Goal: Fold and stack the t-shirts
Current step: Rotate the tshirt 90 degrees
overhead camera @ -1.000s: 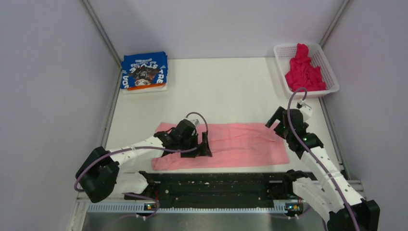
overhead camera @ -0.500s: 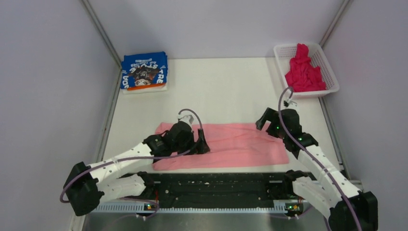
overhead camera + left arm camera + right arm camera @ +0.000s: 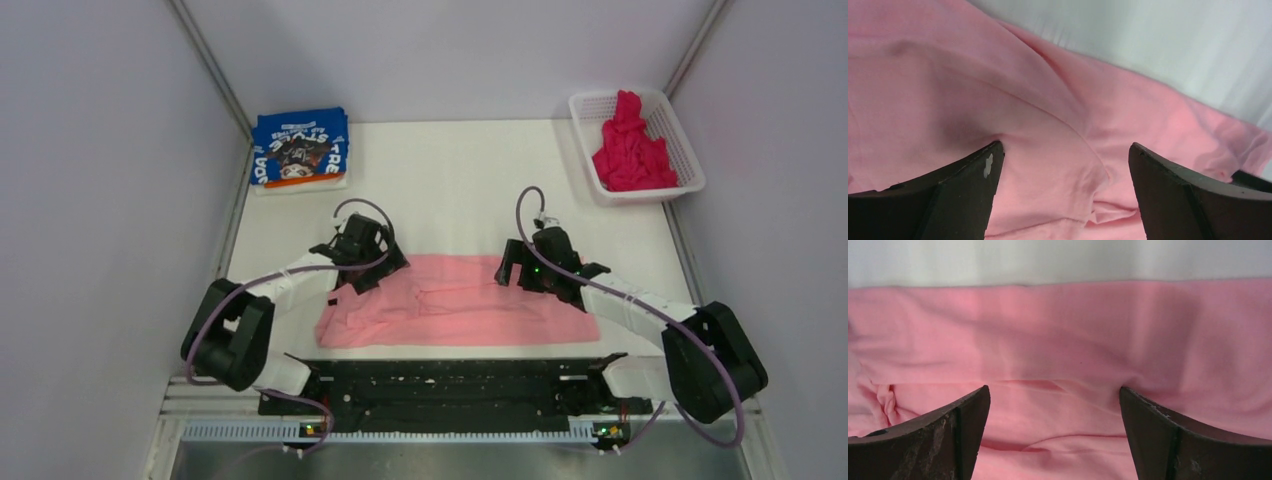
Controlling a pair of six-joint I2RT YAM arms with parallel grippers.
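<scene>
The light pink t-shirt (image 3: 455, 310) lies folded into a long band near the table's front edge. My left gripper (image 3: 375, 270) is open, its fingers pressed down on the shirt's far left part; the left wrist view shows pink cloth (image 3: 1063, 145) between the spread fingers. My right gripper (image 3: 515, 268) is open over the shirt's far edge right of centre, with cloth (image 3: 1053, 370) between its fingers too. The blue t-shirt (image 3: 300, 148) with white lettering lies folded at the far left corner. The magenta t-shirt (image 3: 632, 150) is crumpled in the basket.
The white mesh basket (image 3: 590, 110) stands at the far right corner. A black rail (image 3: 450, 385) runs along the near edge between the arm bases. Grey walls close in the left, right and back sides.
Both grippers moved left. The left one went back and left; the right one swung left and lower onto the cloth. The shirt's left end looks more rumpled.
</scene>
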